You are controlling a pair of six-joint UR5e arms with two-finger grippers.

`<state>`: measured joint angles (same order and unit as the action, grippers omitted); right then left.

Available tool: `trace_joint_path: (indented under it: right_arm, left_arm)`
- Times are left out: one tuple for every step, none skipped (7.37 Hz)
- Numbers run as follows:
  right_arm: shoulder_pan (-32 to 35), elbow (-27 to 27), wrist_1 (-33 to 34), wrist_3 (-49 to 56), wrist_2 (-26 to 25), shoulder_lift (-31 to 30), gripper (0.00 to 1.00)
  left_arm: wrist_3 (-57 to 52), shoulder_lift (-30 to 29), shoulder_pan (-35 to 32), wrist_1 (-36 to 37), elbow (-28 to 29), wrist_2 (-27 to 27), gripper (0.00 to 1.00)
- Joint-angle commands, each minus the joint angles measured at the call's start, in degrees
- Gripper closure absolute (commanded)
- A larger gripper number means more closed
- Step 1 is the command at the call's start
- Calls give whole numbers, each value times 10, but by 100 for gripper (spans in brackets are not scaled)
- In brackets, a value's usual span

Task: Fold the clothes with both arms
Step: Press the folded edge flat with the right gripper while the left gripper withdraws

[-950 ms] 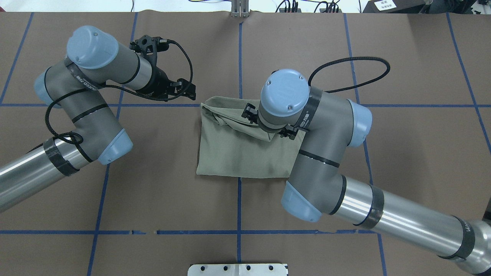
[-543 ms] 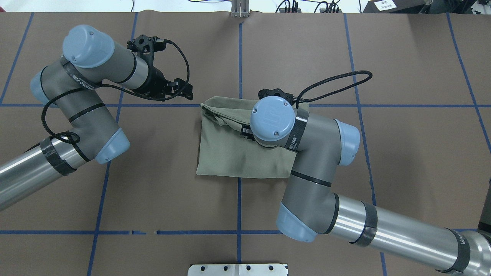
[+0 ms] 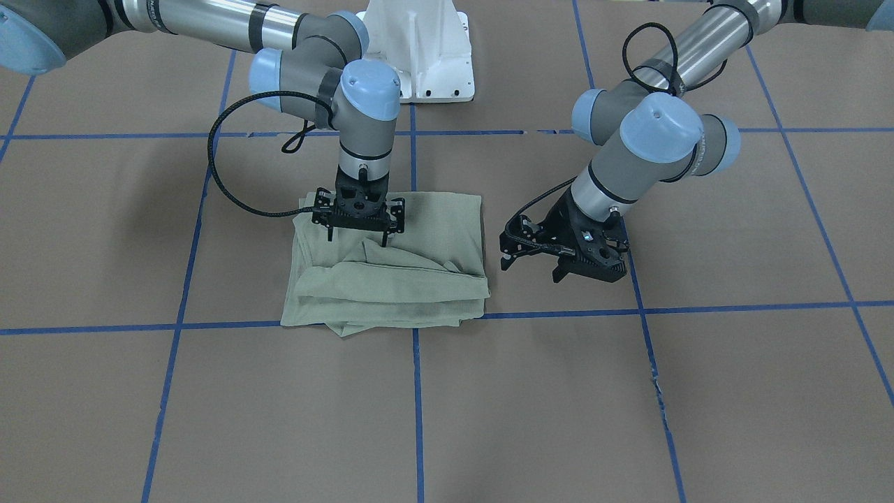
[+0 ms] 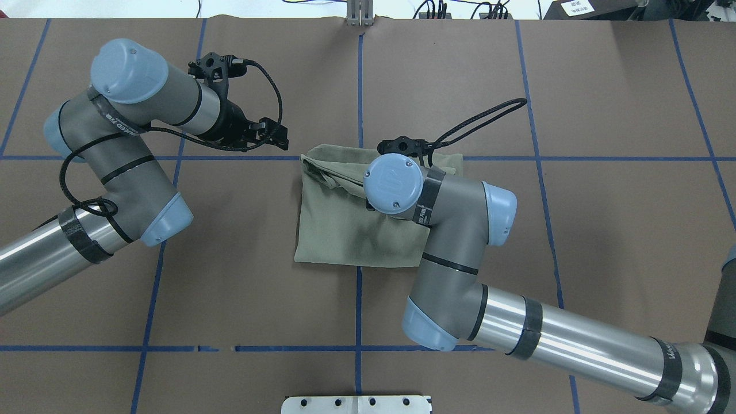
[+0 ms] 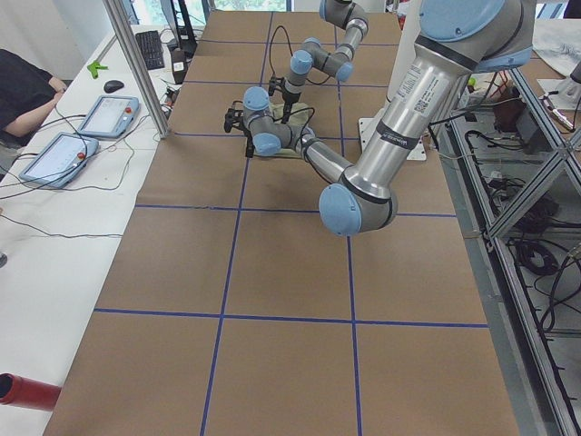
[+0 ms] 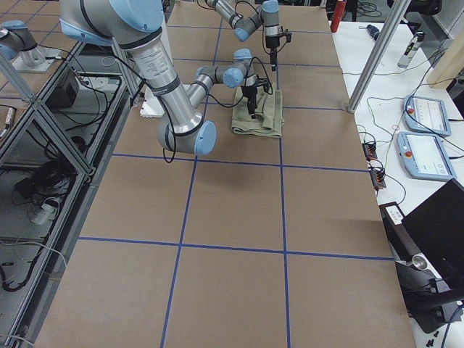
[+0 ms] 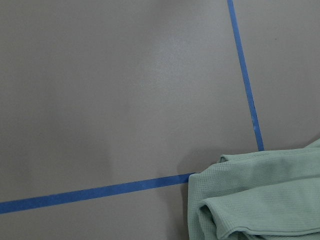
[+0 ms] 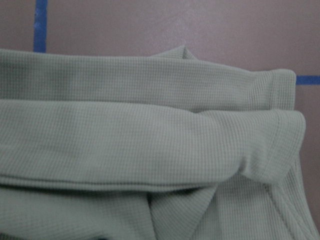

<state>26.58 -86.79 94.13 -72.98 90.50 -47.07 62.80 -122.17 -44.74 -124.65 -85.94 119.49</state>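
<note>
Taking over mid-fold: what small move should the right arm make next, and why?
Probably lower the right gripper slightly and pinch the rumpled top layer of the shirt: its jaws stand open right over that loose fold, and the left gripper hangs open beside the cloth.

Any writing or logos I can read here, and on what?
"UR", apparently, embossed on the blue joint cap of the right arm.
White lettering on the black band of the left arm: blurred.
White label at the far edge: too small.
Shirt: none visible.
</note>
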Motion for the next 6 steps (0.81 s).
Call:
trace_joint_path:
  right_arm:
    - [28, 74, 0, 8, -1, 45, 0]
    - [47, 78, 4, 20, -1, 44, 0]
    - [64, 106, 4, 27, -10, 44, 0]
    - [90, 125, 3, 62, -23, 45, 0]
    - [115, 133, 3, 87, -23, 45, 0]
    - [136, 144, 0, 104, -24, 45, 0]
  left_arm:
    - [0, 3, 0, -8, 0, 0, 0]
    - [0, 4, 0, -9, 0, 0, 0]
    - [1, 4, 0, -9, 0, 0, 0]
    - [1, 4, 0, -9, 0, 0, 0]
    - [1, 4, 0, -9, -1, 0, 0]
    - [1, 4, 0, -9, -3, 0, 0]
